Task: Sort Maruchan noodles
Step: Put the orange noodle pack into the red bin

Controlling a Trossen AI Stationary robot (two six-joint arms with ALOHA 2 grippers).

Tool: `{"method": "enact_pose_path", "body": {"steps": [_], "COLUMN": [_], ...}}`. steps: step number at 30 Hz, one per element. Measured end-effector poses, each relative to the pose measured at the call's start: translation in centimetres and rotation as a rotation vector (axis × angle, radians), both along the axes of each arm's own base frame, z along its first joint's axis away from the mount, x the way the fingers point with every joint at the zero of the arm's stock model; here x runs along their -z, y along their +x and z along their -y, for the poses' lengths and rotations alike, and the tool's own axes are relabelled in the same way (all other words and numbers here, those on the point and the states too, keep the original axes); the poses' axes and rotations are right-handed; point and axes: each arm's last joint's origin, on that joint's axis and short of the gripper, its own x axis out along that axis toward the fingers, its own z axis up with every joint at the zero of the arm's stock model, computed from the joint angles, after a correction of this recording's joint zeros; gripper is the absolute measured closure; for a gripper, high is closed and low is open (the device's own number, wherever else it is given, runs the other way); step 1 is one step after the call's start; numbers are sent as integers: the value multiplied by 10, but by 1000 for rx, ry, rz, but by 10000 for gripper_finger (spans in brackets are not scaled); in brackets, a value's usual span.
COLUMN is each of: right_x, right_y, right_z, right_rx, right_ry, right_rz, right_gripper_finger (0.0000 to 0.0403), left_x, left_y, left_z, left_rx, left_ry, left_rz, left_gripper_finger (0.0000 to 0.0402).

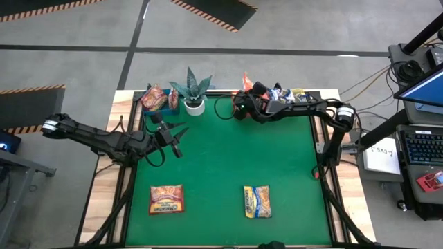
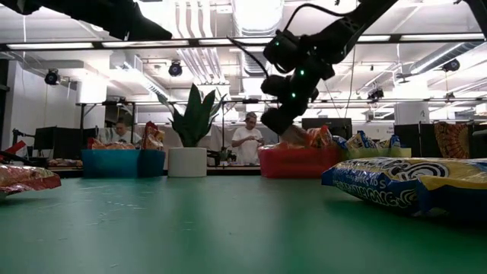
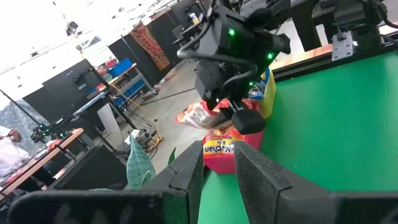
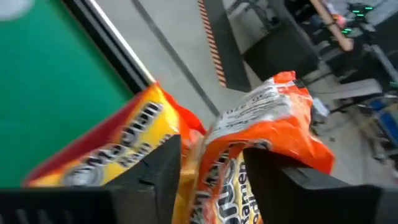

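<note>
My right gripper (image 1: 242, 105) hangs over the red bin (image 2: 293, 164) at the table's far edge, fingers apart, with an orange Maruchan packet (image 4: 261, 124) between them. A red-and-yellow packet (image 4: 112, 143) lies beside it. On the mat near the front edge lie a red packet (image 1: 166, 199) and a blue-and-yellow packet (image 1: 257, 200), both flat. My left gripper (image 1: 175, 137) waits above the mat's left side, open with nothing between its fingers. My right gripper has its fingers on either side of the orange packet's near end (image 4: 217, 168), slanting down from the table's right. I cannot tell whether they touch it. The packet sits tilted among the other packets in the red bin.
A blue bin (image 2: 122, 162) with packets stands at the far left. A potted plant (image 1: 194, 93) in a white pot stands between it and the red bin. A yellow-green bin (image 2: 365, 152) with packets stands at the far right. The mat's middle is bare green.
</note>
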Motion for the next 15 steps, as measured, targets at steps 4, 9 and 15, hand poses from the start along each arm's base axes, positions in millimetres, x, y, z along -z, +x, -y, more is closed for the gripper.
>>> {"method": "enact_pose_path", "body": {"steps": [4,9,15], "right_x": [-10,-19,-32], "right_y": [3,8,11], "right_z": [-6,-16,-29], "right_rx": [-40,-64,-81], "right_ry": [55,93,100], "right_rz": [50,80,135], "right_gripper_finger": [217,201,200], "left_x": [0,0,0], "left_y": [0,0,0], "left_z": [0,0,0], "left_rx": [0,0,0], "left_ry": [0,0,0], "left_rz": [0,0,-1], "left_gripper_finger": [326,326,326]}}
